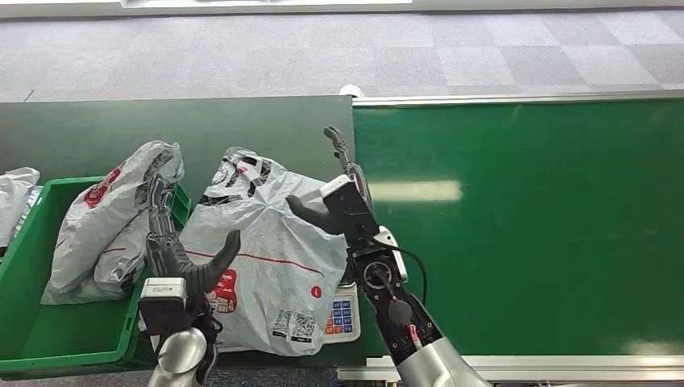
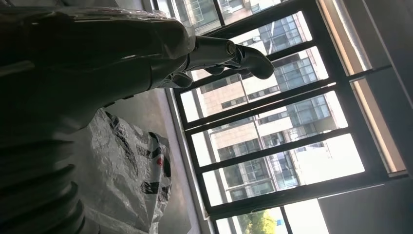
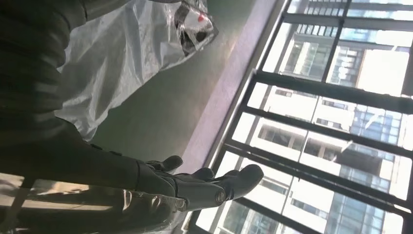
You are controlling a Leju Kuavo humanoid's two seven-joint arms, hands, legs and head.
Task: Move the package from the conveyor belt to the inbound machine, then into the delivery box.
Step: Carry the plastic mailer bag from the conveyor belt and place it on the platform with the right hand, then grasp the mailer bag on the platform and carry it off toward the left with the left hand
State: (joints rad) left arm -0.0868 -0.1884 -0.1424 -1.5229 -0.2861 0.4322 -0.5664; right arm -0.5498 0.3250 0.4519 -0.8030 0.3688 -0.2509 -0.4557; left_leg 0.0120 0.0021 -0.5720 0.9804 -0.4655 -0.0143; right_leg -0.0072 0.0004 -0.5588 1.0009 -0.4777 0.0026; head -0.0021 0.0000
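**Package on the scale between two spread hands**

Closest in, the left hand (image 1: pixel 173 246) and the right hand (image 1: pixel 339 197) stand on either side of the package (image 1: pixel 266 258), fingers spread and extended, thumbs turned inward toward the bag. The left thumb is in the air above the package's near-left edge and the right thumb above its upper right side; neither hand has closed around it.

Under the package, just inward of the right wrist, sits the inbound machine (image 1: pixel 343 314), a small scale with a blue and orange keypad poking out from beneath the bag. It rests on a dark green surface (image 1: pixel 242 125). Outward of the left hand, a green delivery box (image 1: pixel 48 322) holds another grey bag (image 1: pixel 105 218). Outward of the right hand runs the conveyor belt (image 1: pixel 524 226), glossy green with a metal rim, catching a pale strip of reflected light.

Beyond the fingertips lies grey carpet-tiled floor (image 1: pixel 323 48). The wrist views look out past the fingers to tall dark-framed windows (image 2: pixel 277 126) with buildings outside.

The package itself is a crumpled grey plastic mailer with black lettering, a thin red line across it, a red logo patch, a small red round sticker and a printed label with QR codes near its front edge.
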